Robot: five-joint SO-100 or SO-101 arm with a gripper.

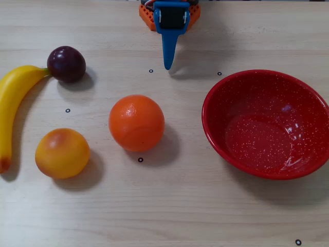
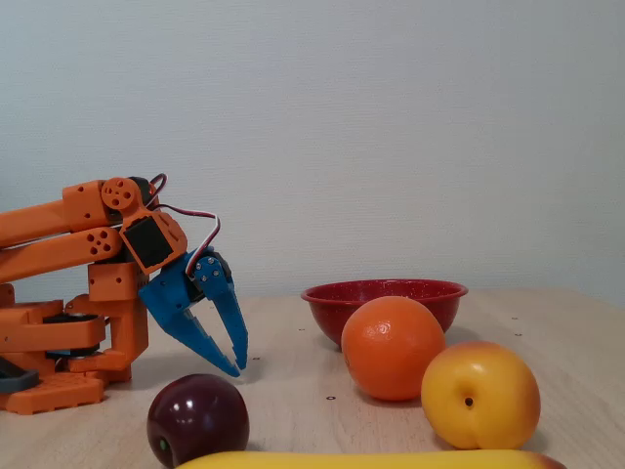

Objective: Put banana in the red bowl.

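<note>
In the overhead view, the banana (image 1: 13, 110) lies along the left edge of the light wooden table (image 1: 180, 206), curving from its upper end beside a dark purple plum (image 1: 66, 64) down to its reddish tip at the lower left. The banana's upper end touches or nearly touches the plum. A yellow-orange round fruit (image 1: 62, 153) sits just right of the banana's lower half, and an orange (image 1: 136, 122) rests near the middle of the table. The red bowl (image 1: 266, 123), speckled white and holding nothing, stands at the right, well apart from the banana. The blue gripper (image 1: 167, 66) points down from the top edge, hanging between the plum and the bowl, with nothing in it.

In the fixed view, the orange arm (image 2: 68, 234) is folded low at the left, and the gripper (image 2: 238, 365) tilts down toward the table with its fingers (image 2: 200, 337) closed and empty, tips just above the surface. The plum (image 2: 197, 419) sits in front, the banana (image 2: 371, 459) runs along the bottom edge, and the orange (image 2: 393, 348) and yellow-orange fruit (image 2: 479, 395) stand before the red bowl (image 2: 381, 298).
</note>
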